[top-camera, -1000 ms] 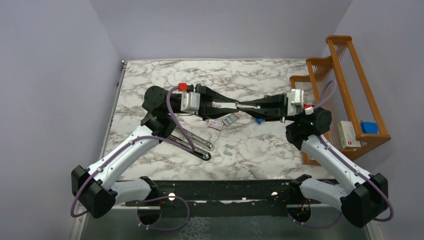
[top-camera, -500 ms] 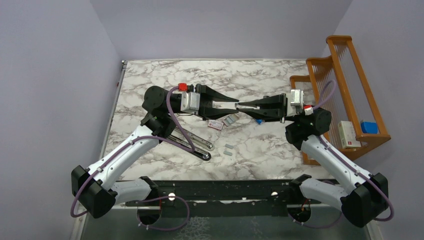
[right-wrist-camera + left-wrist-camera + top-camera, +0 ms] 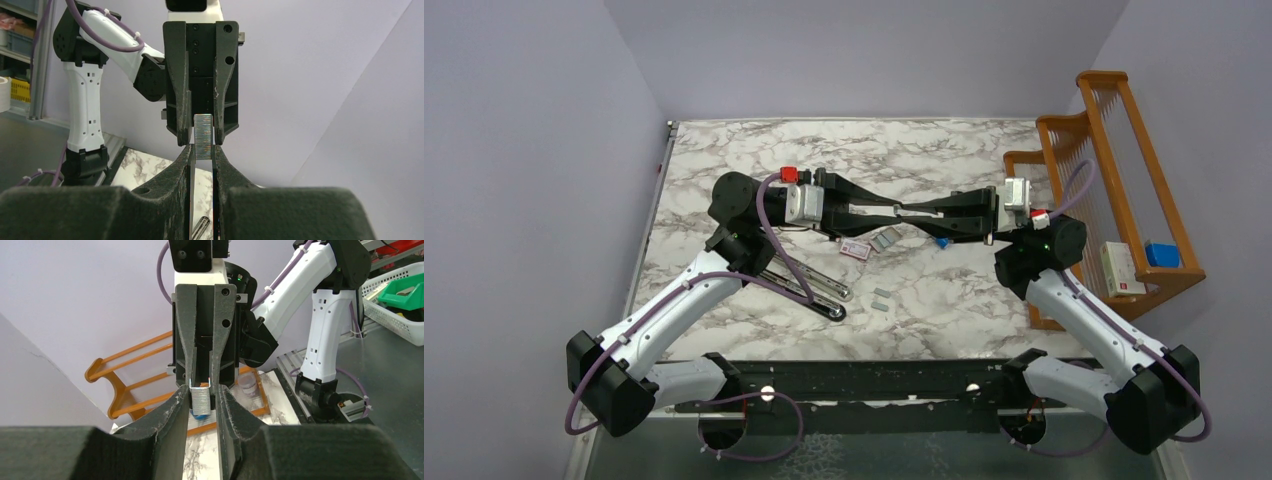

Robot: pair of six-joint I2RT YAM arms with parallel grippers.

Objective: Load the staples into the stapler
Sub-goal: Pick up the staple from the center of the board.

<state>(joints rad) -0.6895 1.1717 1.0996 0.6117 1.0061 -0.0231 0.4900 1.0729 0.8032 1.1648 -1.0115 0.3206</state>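
Where our two black grippers meet tip to tip above the middle of the white marble-patterned bench [image 3: 724,160], our right gripper [image 3: 202,150] clamps a short silvery ribbed strip of staples [image 3: 203,137]; our left gripper [image 3: 203,390] brackets its other end, jaws narrowly parted.

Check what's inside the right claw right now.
A silvery staple strip is pinched between the right claw's tips, its far end reaching between the left claw's tips. The fingers cover how deep it sits and whether the left claw touches it.
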